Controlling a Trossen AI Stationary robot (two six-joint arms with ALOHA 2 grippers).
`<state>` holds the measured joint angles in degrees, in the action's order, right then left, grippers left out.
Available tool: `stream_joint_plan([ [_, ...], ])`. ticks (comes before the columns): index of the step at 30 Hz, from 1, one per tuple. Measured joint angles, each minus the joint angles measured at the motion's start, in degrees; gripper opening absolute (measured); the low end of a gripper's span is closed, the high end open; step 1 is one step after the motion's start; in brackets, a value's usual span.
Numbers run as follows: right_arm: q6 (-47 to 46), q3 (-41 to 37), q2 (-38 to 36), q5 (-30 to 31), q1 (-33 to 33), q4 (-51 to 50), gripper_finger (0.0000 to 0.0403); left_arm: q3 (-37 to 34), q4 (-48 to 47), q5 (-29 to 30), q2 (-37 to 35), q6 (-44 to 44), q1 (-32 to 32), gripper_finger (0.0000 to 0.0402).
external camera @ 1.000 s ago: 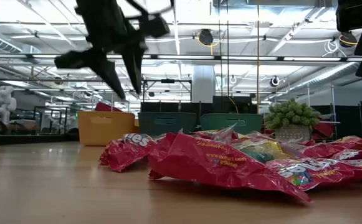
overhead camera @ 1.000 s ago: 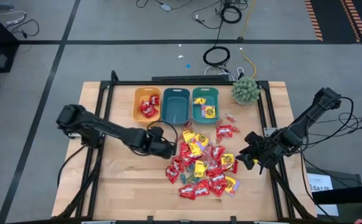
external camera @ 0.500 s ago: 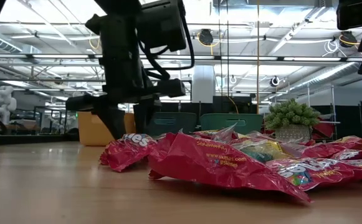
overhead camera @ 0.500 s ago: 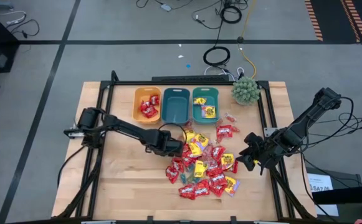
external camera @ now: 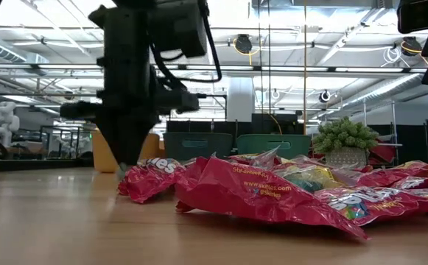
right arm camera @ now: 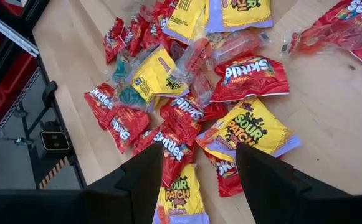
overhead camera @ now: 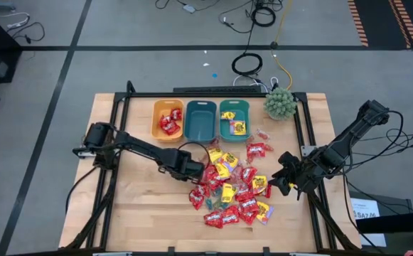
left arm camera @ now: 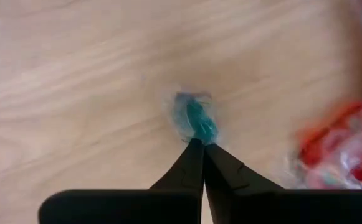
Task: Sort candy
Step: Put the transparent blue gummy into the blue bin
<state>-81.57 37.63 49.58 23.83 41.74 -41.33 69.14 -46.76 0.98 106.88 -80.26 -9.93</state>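
The candy pile point(overhead camera: 233, 186) of red and yellow packets lies on the wooden table right of centre; the low view shows its red packets point(external camera: 258, 193) up close. My left gripper point(overhead camera: 195, 173) stands at the pile's left edge, fingers pointing down to the table point(external camera: 127, 169), shut on a tiny teal wrapped piece point(left arm camera: 195, 118). My right gripper point(overhead camera: 283, 182) hovers open at the pile's right side, above the packets point(right arm camera: 199, 180), touching nothing. My left gripper pinches the tiny teal wrapped piece between its two fingertips point(left arm camera: 193, 152), at the end of the piece nearest the fingers point(left arm camera: 200, 135). The fingers come from above, pointing down. The piece lies on the bare wood, apart from the red packets beside it.
Three bins stand in a row at the far side: orange point(overhead camera: 168, 119) with red packets, an empty teal one point(overhead camera: 200, 119), and a teal one point(overhead camera: 234, 118) with two yellow packets. A green spiky plant point(overhead camera: 280, 104) stands at the far right. Bare wood lies left of the pile.
My left gripper has moved toward the table's right to the pile's left edge, dropped from well above the table to its surface, and shut its open fingers on the teal piece. The right arm has kept still.
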Motion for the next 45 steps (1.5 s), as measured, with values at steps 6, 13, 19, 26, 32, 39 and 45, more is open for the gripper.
stream_joint_plan([
  [6, 0.0, 0.0, 0.0, 0.2, 0.0, 0.0, 0.0194, 0.1, -2.4, 3.9, -8.8, 3.2, 0.0, 0.0009],
  [13, -0.1, 0.0, 0.0, 4.7, 0.0, -0.1, 0.0194, 3.4, -4.2, 13.3, -18.4, 9.5, 3.8, 0.0009],
  [19, -0.1, 0.0, 0.0, 6.3, 0.0, -0.3, 0.0194, 8.7, -4.6, 14.1, -20.5, 24.9, 14.2, 0.0009],
  [26, -0.2, 0.0, 0.0, 6.4, 0.0, -0.3, 0.0194, 10.7, 3.2, 5.9, -19.7, 41.8, 28.0, 0.0008],
  [32, -4.0, 0.0, 0.0, 6.4, 0.0, 0.0, 0.0194, 10.8, 8.4, 3.7, -18.8, 53.0, 33.5, 0.0008],
  [39, -10.4, 0.0, 0.0, 6.4, 0.0, 0.0, 0.0194, 10.8, 10.5, 5.0, -18.0, 60.4, 35.4, 0.0026],
  [45, -18.2, 0.0, 0.0, 6.5, 0.0, 0.0, 0.0194, 10.8, 10.3, 1.3, -16.5, 66.6, 35.8, 0.0087],
])
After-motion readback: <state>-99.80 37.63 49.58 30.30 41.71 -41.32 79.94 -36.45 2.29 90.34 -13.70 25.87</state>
